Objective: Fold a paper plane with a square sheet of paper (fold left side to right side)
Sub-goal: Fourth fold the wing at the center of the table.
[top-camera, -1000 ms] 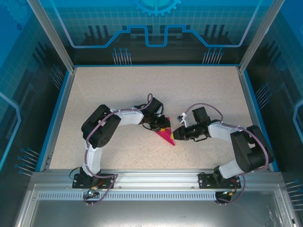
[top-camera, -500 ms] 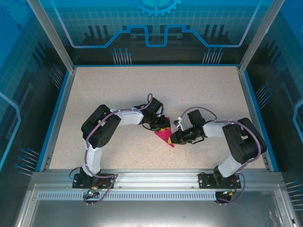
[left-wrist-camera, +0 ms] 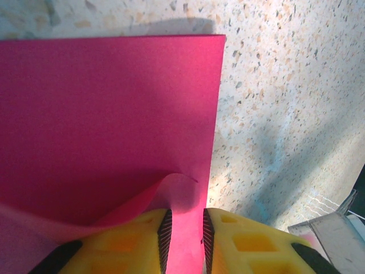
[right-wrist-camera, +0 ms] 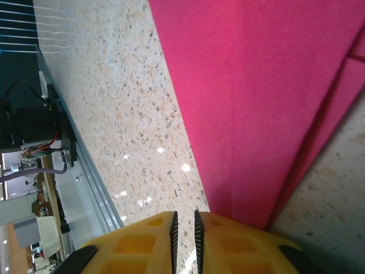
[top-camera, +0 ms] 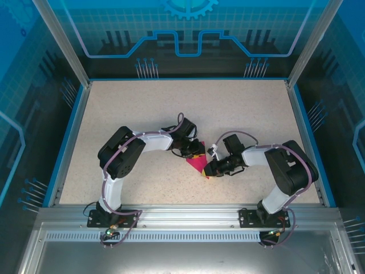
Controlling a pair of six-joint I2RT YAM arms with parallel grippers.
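The sheet of paper (top-camera: 198, 164) lies on the table as a small magenta folded shape with a point toward the near edge. My left gripper (top-camera: 193, 152) presses on its far part. In the left wrist view the gripper (left-wrist-camera: 183, 242) stands slightly open over the pink paper (left-wrist-camera: 108, 108), and a top flap (left-wrist-camera: 171, 191) curls up against the left finger. My right gripper (top-camera: 209, 168) is at the paper's near right edge. In the right wrist view it (right-wrist-camera: 184, 242) is nearly shut with bare table in the slit, and the folded paper (right-wrist-camera: 268, 85) lies just ahead and right.
The speckled table (top-camera: 142, 108) is bounded by blue rails and glass walls. A metal frame rail (right-wrist-camera: 85, 177) runs along the near edge, with bare table between it and the right gripper. Both arms bend inward toward the table's middle.
My right gripper has come lower and nearer, onto the paper's near right edge, with its elbow swinging inward. The left arm and the paper have stayed put.
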